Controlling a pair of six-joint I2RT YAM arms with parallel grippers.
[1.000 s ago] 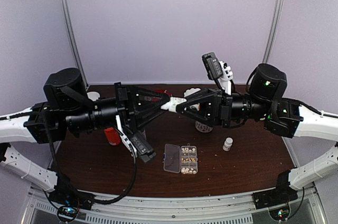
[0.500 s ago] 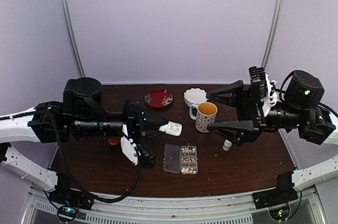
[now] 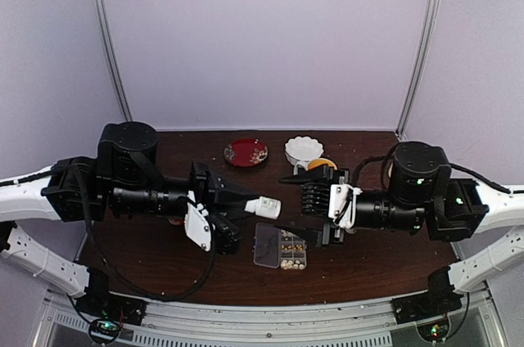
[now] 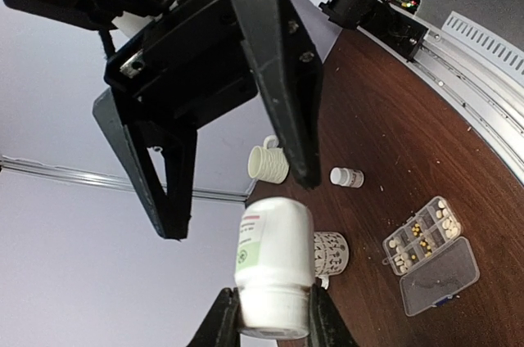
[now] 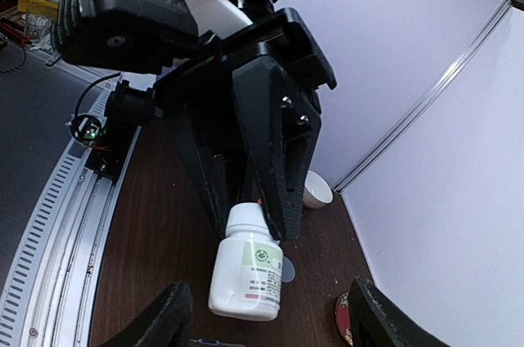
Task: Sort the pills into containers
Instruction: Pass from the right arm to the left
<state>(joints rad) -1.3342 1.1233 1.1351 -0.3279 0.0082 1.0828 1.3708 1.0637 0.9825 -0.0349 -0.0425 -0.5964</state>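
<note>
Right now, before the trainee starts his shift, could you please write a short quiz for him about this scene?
1. True or false: the left gripper is shut on the white bottle.
2. The lid of the pill box is: A) open, lying flat beside the cells; B) shut over the cells; C) missing.
3. In the top view, which dish stands just left of the white bowl, at the far side of the table?

Key: 1 true. 2 A. 3 the red plate.
</note>
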